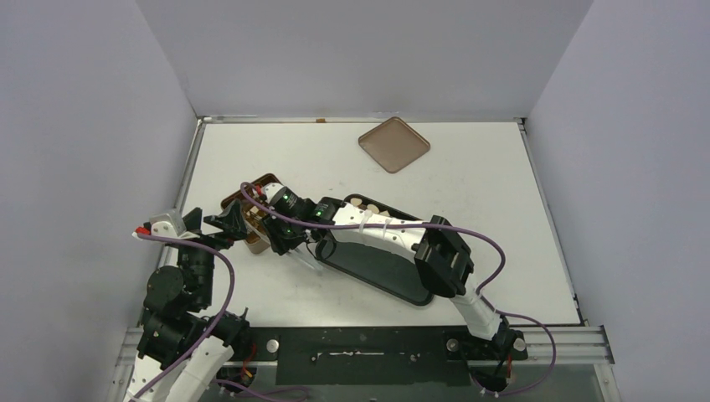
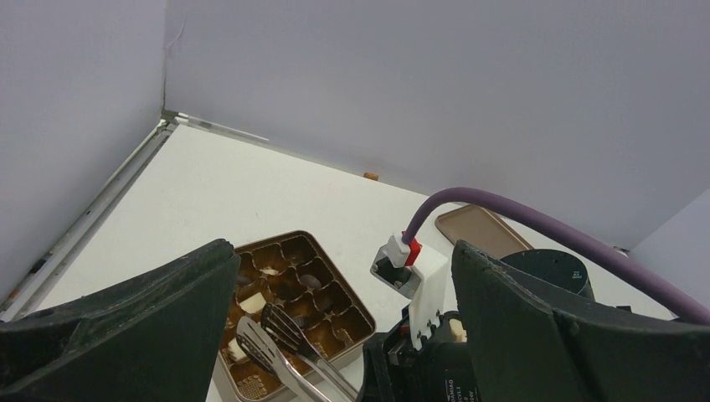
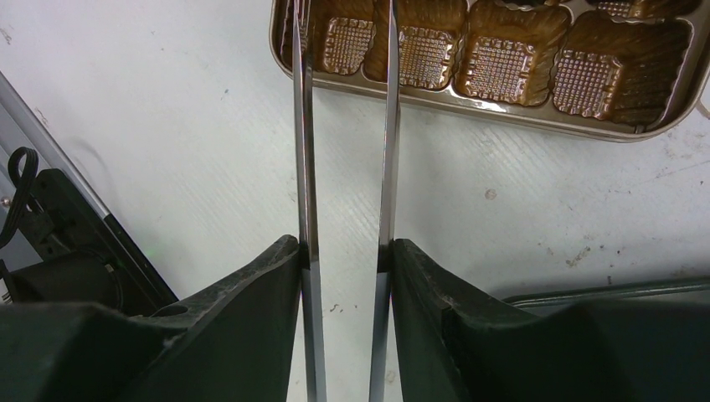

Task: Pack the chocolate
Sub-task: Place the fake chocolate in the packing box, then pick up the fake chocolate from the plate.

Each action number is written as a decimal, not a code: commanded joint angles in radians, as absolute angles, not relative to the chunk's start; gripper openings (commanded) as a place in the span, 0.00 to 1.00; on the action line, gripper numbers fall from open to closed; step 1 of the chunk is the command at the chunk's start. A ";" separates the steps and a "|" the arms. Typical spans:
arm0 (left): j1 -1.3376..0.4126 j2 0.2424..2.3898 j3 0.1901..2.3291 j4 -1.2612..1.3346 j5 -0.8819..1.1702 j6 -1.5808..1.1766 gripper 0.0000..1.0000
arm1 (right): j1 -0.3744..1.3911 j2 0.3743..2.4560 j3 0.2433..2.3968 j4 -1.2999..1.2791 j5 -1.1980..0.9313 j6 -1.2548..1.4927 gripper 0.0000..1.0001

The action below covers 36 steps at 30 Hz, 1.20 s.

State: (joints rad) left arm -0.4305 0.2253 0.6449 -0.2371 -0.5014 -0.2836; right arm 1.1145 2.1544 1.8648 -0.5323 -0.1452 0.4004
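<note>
The square gold-brown tin [image 1: 248, 216] [image 2: 335, 297] [image 3: 502, 107] lies left of centre. A few pieces of chocolate sit in its cups: cream ones [image 2: 253, 302] and dark ones [image 2: 314, 280]. More cream chocolate [image 1: 362, 203] lies at the far end of the black tray [image 1: 387, 275]. My right gripper [image 1: 280, 230] [image 3: 343, 251] is shut on metal tongs [image 2: 280, 345] [image 3: 304, 126], whose slotted tips stand apart over the tin with nothing between them. My left gripper [image 1: 216, 224] [image 2: 342, 251] hangs open just left of the tin, holding nothing.
The flat brown lid [image 1: 394, 144] [image 2: 481, 228] lies at the back, right of centre. The right arm stretches over the black tray [image 3: 603, 293]. Grey walls enclose the table on three sides. A small brown speck [image 1: 321, 120] sits at the back wall.
</note>
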 commanded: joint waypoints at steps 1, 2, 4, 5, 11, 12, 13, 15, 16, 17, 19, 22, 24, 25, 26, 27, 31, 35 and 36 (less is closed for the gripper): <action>-0.434 0.221 0.659 -0.218 -0.507 -0.278 0.98 | 1.123 2.106 1.904 -0.499 -0.116 0.387 0.39; -0.434 0.221 0.659 -0.218 -0.507 -0.278 0.97 | 1.122 2.097 1.898 -0.499 -0.114 0.386 0.39; -0.434 0.221 0.658 -0.218 -0.506 -0.278 0.97 | 1.119 2.077 1.884 -0.499 -0.105 0.384 0.39; -0.434 0.220 0.658 -0.218 -0.506 -0.277 0.97 | 1.116 2.065 1.875 -0.498 -0.098 0.384 0.39; -0.434 0.219 0.657 -0.216 -0.505 -0.278 0.97 | 1.110 1.954 1.786 -0.502 -0.025 0.378 0.39; -0.434 0.220 0.655 -0.213 -0.505 -0.278 0.97 | 1.109 1.934 1.766 -0.503 -0.015 0.377 0.39; -0.434 0.220 0.655 -0.214 -0.503 -0.278 0.97 | 1.104 1.912 1.748 -0.504 -0.005 0.378 0.39; -0.434 0.221 0.654 -0.211 -0.499 -0.277 0.97 | 1.093 1.869 1.704 -0.509 0.029 0.379 0.39; -0.434 0.221 0.652 -0.210 -0.496 -0.276 0.97 | 1.087 1.847 1.681 -0.510 0.044 0.381 0.39; -0.435 0.221 0.652 -0.208 -0.494 -0.276 0.97 | 1.083 1.825 1.653 -0.513 0.058 0.383 0.39; -0.436 0.221 0.650 -0.206 -0.491 -0.275 0.97 | 1.066 1.777 1.596 -0.515 0.076 0.390 0.39; -0.436 0.222 0.649 -0.204 -0.488 -0.276 0.97 | 1.039 1.707 1.507 -0.532 0.110 0.407 0.39; -0.436 0.222 0.648 -0.203 -0.486 -0.276 0.97 | 1.020 1.657 1.450 -0.550 0.140 0.418 0.39; -0.436 0.223 0.647 -0.202 -0.484 -0.276 0.97 | 1.011 1.633 1.420 -0.559 0.152 0.425 0.39; -0.436 0.223 0.646 -0.201 -0.482 -0.276 0.97 | 0.998 1.606 1.391 -0.564 0.157 0.432 0.39; -0.436 0.223 0.645 -0.200 -0.480 -0.276 0.97 | 0.987 1.582 1.359 -0.568 0.161 0.440 0.39; -0.437 0.225 0.646 -0.198 -0.476 -0.276 0.97 | 0.954 1.484 1.256 -0.607 0.184 0.465 0.39; -0.437 0.226 0.644 -0.196 -0.474 -0.276 0.97 | 0.937 1.434 1.183 -0.658 0.214 0.485 0.40; -0.437 0.226 0.642 -0.194 -0.474 -0.276 0.97 | 0.934 1.427 1.169 -0.661 0.213 0.488 0.41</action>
